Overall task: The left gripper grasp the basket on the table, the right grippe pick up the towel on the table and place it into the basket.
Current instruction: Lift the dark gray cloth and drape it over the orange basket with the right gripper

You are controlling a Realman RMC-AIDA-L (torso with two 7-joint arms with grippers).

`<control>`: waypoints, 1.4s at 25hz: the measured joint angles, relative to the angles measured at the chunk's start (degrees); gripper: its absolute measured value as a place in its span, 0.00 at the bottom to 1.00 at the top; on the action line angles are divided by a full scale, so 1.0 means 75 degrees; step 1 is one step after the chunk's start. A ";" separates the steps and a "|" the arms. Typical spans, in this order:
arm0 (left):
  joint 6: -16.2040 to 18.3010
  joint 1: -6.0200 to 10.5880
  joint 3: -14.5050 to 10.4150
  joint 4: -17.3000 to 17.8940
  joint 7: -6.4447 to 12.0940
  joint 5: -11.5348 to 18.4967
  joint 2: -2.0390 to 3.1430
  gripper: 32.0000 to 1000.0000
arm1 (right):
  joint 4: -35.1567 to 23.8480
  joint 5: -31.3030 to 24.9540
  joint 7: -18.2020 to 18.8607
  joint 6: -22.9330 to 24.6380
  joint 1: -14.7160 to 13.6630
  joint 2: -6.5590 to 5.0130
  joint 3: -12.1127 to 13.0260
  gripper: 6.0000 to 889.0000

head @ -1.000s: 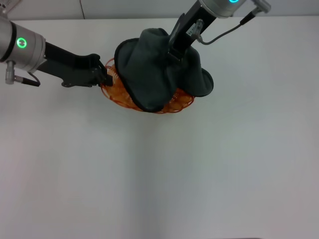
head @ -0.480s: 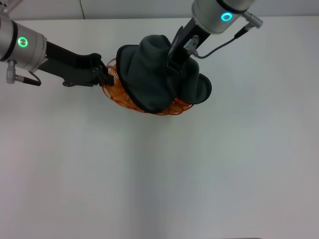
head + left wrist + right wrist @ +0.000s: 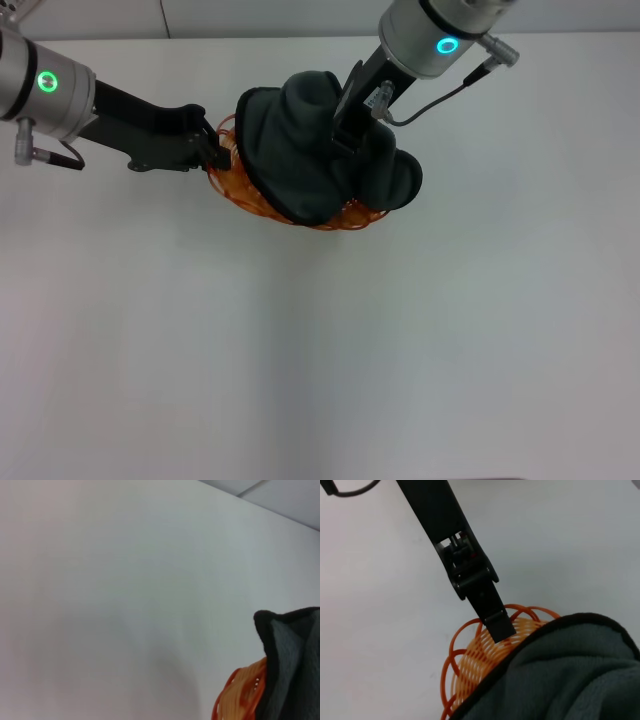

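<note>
Plainly, the towel (image 3: 320, 150) is draping over the basket (image 3: 235, 185) held above the worktop (image 3: 320, 350), soft and floppy, best pinched at a thick fold. The right gripper (image 3: 345, 135) is clamping it mid-cloth; the left gripper (image 3: 213, 152) is gripping the light wire rim.

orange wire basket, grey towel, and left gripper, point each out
Orange wire basket (image 3: 485, 652): right wrist view, lattice wall.
Dark grey plush towel (image 3: 300, 150): head view, middle of the heap.
Left gripper (image 3: 214, 152): head view, tip at the basket's rim.
</note>
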State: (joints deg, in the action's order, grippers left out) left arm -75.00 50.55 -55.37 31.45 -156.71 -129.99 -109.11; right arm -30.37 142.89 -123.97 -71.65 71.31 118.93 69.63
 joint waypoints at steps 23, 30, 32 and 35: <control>0.0018 0.0033 0.0000 -0.0003 0.0024 -0.0023 -0.0023 0.05 | 0.0056 -0.0009 -0.0034 0.0022 -0.0004 0.0021 0.0020 0.20; 0.0026 0.0021 0.0000 -0.0008 0.0033 -0.0024 -0.0028 0.05 | -0.0016 -0.0014 -0.0013 -0.0049 0.0010 0.0021 0.0020 0.24; 0.0027 0.0021 0.0000 -0.0008 0.0034 -0.0024 -0.0028 0.05 | -0.0019 -0.0050 -0.0004 -0.0081 0.0026 0.0020 0.0020 0.25; 0.0028 0.0021 0.0000 -0.0011 0.0035 -0.0024 -0.0029 0.05 | -0.0026 -0.0161 0.0027 -0.0138 0.0034 0.0014 0.0020 0.35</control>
State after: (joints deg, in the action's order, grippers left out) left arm -74.79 50.71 -55.37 31.37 -156.45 -130.17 -109.33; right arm -30.56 141.68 -123.77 -72.68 71.56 119.03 69.79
